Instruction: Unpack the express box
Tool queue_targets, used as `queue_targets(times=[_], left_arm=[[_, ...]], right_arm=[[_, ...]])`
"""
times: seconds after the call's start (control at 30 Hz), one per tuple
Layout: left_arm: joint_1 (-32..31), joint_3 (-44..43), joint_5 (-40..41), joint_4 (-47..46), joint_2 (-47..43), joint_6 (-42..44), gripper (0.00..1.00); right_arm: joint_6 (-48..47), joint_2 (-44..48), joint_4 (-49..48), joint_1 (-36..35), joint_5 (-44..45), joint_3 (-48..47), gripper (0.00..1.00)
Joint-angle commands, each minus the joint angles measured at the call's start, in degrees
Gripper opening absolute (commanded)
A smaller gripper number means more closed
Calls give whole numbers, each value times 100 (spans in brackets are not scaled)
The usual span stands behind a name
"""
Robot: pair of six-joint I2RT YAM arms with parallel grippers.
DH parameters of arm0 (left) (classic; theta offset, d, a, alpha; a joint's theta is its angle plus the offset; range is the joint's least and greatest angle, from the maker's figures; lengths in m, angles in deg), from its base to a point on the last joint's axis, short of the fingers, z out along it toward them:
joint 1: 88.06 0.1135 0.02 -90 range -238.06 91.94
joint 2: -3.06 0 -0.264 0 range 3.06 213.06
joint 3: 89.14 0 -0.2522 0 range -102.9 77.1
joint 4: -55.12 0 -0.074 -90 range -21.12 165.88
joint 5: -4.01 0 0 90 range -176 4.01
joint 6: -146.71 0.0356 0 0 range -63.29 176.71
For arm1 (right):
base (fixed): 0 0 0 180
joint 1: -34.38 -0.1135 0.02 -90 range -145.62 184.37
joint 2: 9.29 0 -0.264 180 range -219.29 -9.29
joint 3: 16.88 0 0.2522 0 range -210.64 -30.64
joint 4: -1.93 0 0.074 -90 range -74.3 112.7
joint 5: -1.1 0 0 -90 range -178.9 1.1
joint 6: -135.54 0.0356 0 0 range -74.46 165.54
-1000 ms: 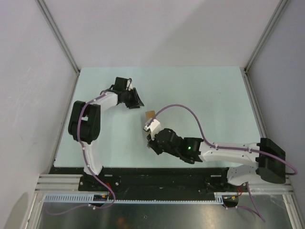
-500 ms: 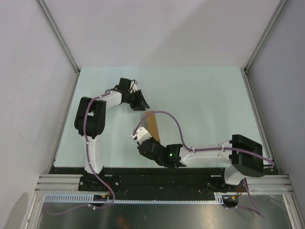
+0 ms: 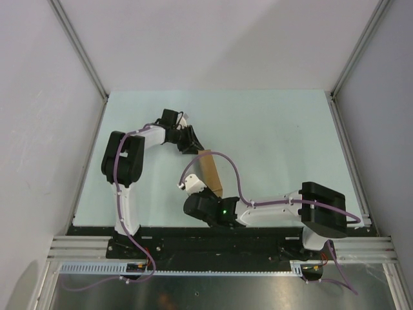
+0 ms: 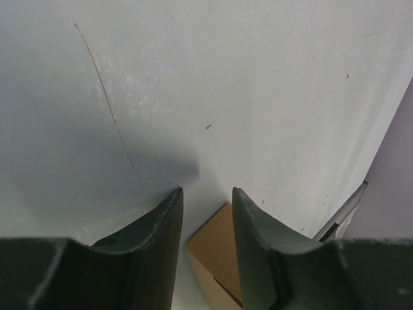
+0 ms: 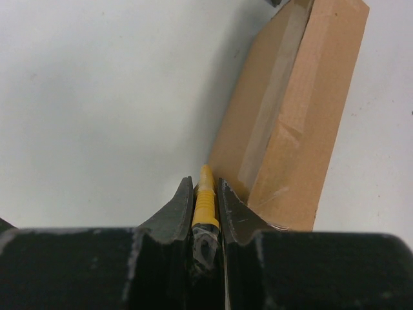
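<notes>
The brown express box (image 3: 210, 171) lies on the table between the arms, taped along its top (image 5: 290, 116). My right gripper (image 5: 205, 187) is shut on a yellow-and-black utility knife (image 5: 205, 200), whose tip is at the near-left end of the box. My right gripper sits at the box's near end in the top view (image 3: 193, 187). My left gripper (image 3: 193, 143) is open just beyond the box's far corner, and a corner of the box (image 4: 216, 248) shows between its fingers (image 4: 164, 219).
The pale table top (image 3: 271, 129) is bounded by metal frame posts (image 3: 352, 58) and grey walls. A purple cable (image 3: 229, 168) loops over the box from my right arm. The right arm stretches along the near edge (image 3: 277, 210).
My right arm has turned and come down a little with the knife, and the box now lies longer in view. My left gripper has moved right and nearer, up to the box's far corner.
</notes>
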Motion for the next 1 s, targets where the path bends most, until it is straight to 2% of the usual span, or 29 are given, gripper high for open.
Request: queue_targets(times=[0.0,0.43,0.67,0.97], left_arm=[[-42,103,-135,12,-175,-65,42],[-130,586,-65,3,-271,-179,40],[-148,858,-21,12,-447,-223,39],[-244,1043,-21,12,-684,-241,38]], right_arm=[[241,-91,198,-74,300,-212,0],[618,-267,717,-118,633,-212,0],[1066,-144,1226,-127,686,-134,0],[1567,313,1341,31,650,332,0]])
